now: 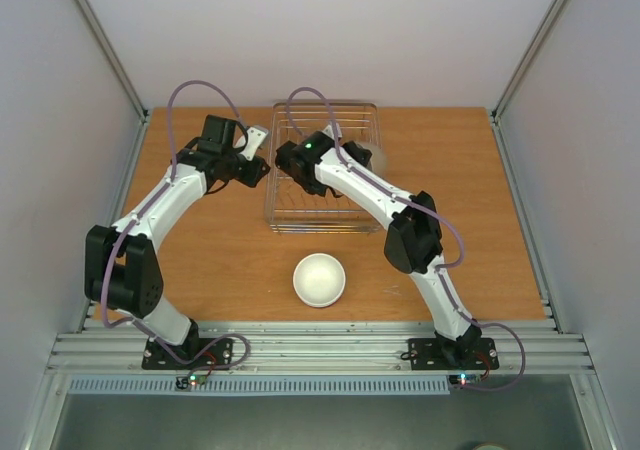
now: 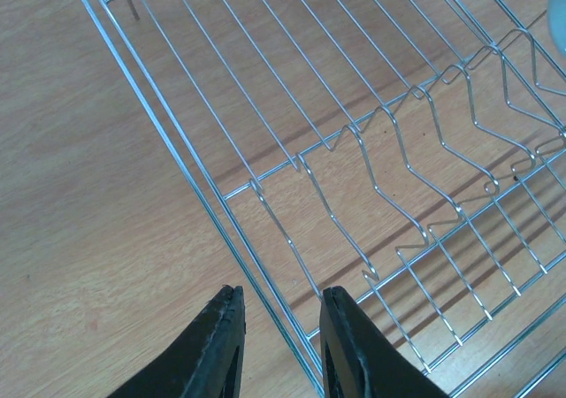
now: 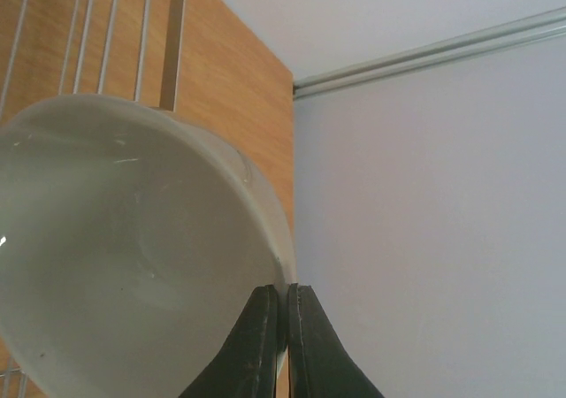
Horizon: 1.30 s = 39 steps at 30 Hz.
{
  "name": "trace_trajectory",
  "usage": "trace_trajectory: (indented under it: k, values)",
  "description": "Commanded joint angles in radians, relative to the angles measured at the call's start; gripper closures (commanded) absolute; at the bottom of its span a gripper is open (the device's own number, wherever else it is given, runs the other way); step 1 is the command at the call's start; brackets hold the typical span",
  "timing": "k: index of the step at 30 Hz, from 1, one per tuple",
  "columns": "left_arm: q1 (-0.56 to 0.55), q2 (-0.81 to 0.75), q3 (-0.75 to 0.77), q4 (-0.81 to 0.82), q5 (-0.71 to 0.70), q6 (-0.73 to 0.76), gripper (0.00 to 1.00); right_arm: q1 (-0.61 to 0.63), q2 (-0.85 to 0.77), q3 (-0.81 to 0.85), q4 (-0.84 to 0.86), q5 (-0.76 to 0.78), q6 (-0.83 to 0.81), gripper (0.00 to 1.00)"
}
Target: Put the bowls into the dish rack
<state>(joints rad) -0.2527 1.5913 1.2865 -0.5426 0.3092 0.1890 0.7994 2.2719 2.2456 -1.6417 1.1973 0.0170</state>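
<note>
Starting at the right gripper (image 3: 283, 327): the fingers are nearly together, pinched on the rim of a pale bowl (image 3: 133, 239). The bowl is tipped up on edge with its inside facing the wrist camera. Rack wires and a strip of wood show behind it, and the wall (image 3: 424, 195) fills the right half of that view. From the top camera, the right arm reaches in over the rack (image 1: 320, 226). The wrist hides most of the gripper there, so I can't tell if the bowl touches any wire.

The left gripper (image 2: 279, 345) holds nothing and its fingers are apart. It's high up at the rack's left side, and the rim wire shows between the two fingers. The left-hand finger is clear of that wire, but I can't say whether the right-hand one touches it. To the left of the wire is plain bench (image 2: 97, 195). To the right are the rack's floor wires and a row of bent dividers.

Further out, a white bowl (image 1: 319, 279) sits upright on the bench between the two arm bases. It's just in front of the rack but not touching it. The rack sits at the back middle of the bench, with its far side close to the rear edge. There's open wood on both sides of it, with more room on the right.
</note>
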Motion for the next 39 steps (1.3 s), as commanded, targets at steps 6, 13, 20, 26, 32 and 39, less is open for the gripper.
trace_trajectory:
  k: [6, 13, 20, 26, 32, 39]
  values:
    - [0.001, -0.014, 0.019, 0.000, 0.047, -0.022, 0.75, -0.021, -0.008, -0.029, -0.200, 0.108, 0.002, 0.99]
    - [0.001, -0.019, 0.017, 0.005, 0.051, -0.029, 0.75, -0.012, -0.121, -0.018, -0.163, 0.006, 0.020, 0.99]
    - [-0.012, -0.016, -0.017, 0.063, 0.144, -0.104, 0.72, -0.003, -0.504, -0.297, 0.380, -0.521, -0.273, 0.99]
    - [-0.054, -0.028, -0.030, 0.094, 0.177, -0.160, 0.66, 0.004, -0.596, -0.327, 0.420, -0.664, -0.242, 0.99]
    - [-0.079, -0.053, -0.046, 0.128, 0.264, -0.219, 0.62, 0.014, -0.594, -0.354, 0.435, -0.672, -0.230, 0.99]
    - [-0.103, -0.083, -0.047, 0.146, 0.355, -0.267, 0.59, 0.015, -0.578, -0.376, 0.471, -0.689, -0.224, 0.99]
